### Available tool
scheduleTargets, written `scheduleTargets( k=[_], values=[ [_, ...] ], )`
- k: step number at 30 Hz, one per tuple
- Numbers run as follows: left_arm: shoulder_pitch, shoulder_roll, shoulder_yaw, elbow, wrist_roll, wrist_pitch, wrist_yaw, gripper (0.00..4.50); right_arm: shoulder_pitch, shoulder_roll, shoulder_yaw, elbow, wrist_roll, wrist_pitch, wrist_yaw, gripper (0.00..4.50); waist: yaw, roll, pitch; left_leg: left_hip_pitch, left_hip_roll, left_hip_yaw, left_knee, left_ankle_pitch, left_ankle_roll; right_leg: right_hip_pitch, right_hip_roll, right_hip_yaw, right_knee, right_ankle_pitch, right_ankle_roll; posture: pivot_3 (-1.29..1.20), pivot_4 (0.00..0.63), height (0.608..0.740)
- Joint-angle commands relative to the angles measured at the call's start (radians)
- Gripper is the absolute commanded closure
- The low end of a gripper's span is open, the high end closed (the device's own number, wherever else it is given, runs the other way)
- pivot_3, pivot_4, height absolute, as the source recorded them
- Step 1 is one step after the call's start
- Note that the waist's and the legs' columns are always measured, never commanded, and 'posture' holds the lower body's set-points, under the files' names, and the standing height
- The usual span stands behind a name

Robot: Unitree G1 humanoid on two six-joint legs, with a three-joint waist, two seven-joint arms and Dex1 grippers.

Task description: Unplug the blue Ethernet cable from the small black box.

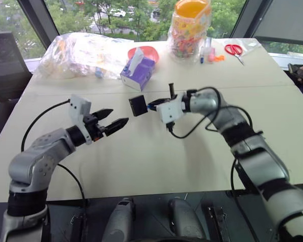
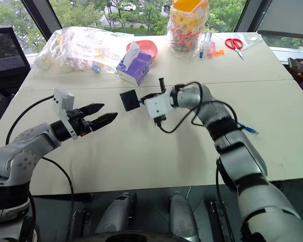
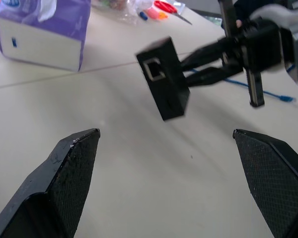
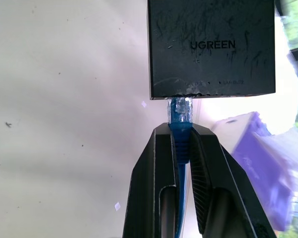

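Left gripper [image 1: 117, 119]: two black wedge-shaped fingers with cross-hatched pads, spread wide, nothing between them, hovering above bare matte cream table [image 1: 141, 161]. Open tabletop lies beneath and around it.

Just ahead of its tips, apart from them, hangs the small black box [image 1: 138, 106]: flat, square, matte plastic with scuffed faces, a square port in the side facing the left gripper. It is off the table, tilted.

Right gripper [image 4: 183, 136]: fingers closed on the blue Ethernet cable [image 4: 181, 144], pinching its boot directly behind the clear plug. The plug is seated in the box edge nearest the fingertips. The thin blue cord runs back between the fingers; a further stretch with a loose plug end lies on the table behind the right arm [image 2: 247, 129].

Beyond the box, near but clear of it, stands a purple tissue box [image 1: 138, 73]. Further off: a crinkled clear plastic bag [image 1: 81, 53], a sweets jar [image 1: 191, 30] and red-handled scissors [image 1: 235, 50] by the far table edge.
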Motion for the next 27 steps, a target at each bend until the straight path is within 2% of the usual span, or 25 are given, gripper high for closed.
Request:
scheduleTargets(
  k=[1,7,13,16,18,24,27],
  values=[
    [-0.063,0.001,-0.029,0.032,-0.005,0.005,-0.042,0.00,0.125,0.002,-0.041,-0.290,-0.044,0.039,-0.105,4.42,-0.001,0.000,0.000,0.000,0.000,0.000,0.000,0.000,0.000,-0.001,0.000,0.000,0.001,0.000,0.000,0.00,0.150,0.726],
    [-0.124,-0.015,-0.073,0.084,0.001,0.010,-0.086,0.00,0.226,0.015,-0.035,-0.465,-0.100,0.132,-0.149,4.42,0.000,0.000,0.000,0.001,0.000,0.000,0.002,0.001,0.000,0.000,0.000,0.001,0.003,-0.002,-0.003,0.00,0.150,0.726],
    [-0.151,-0.025,-0.094,0.109,0.011,0.003,-0.115,0.00,0.186,0.003,-0.028,-0.446,-0.102,0.139,-0.164,4.42,0.002,-0.001,0.000,0.002,0.000,0.000,0.004,0.001,0.000,0.002,0.000,0.001,0.003,-0.002,-0.004,0.00,0.150,0.726],
    [-0.157,-0.028,-0.087,0.107,0.008,0.005,-0.118,0.75,0.178,-0.003,-0.022,-0.438,-0.101,0.133,-0.162,4.50,0.001,-0.001,0.000,0.002,0.000,0.000,0.004,0.001,0.000,0.002,0.000,0.001,0.003,-0.002,-0.004,0.00,0.150,0.726],
    [-0.159,-0.028,-0.086,0.104,0.008,0.007,-0.118,1.44,0.173,-0.013,-0.017,-0.422,-0.103,0.123,-0.161,4.50,0.001,-0.001,0.000,0.002,0.000,0.000,0.003,0.001,0.000,0.002,0.000,0.001,0.003,-0.002,-0.004,0.00,0.150,0.726],
    [-0.149,-0.021,-0.071,0.087,-0.001,0.010,-0.122,3.95,0.155,-0.034,-0.008,-0.375,-0.111,0.097,-0.166,4.50,0.001,-0.001,0.000,0.002,0.000,0.000,0.003,0.001,0.000,0.002,0.000,0.001,0.003,-0.002,-0.004,0.00,0.150,0.726],
    [-0.144,-0.019,-0.071,0.087,0.005,0.007,-0.123,4.03,0.148,-0.035,-0.006,-0.364,-0.087,0.089,-0.146,4.50,0.000,-0.001,0.000,0.002,0.000,0.000,0.003,0.001,0.000,0.002,0.000,0.001,0.003,-0.002,-0.004,0.00,0.150,0.726]
  ],
)
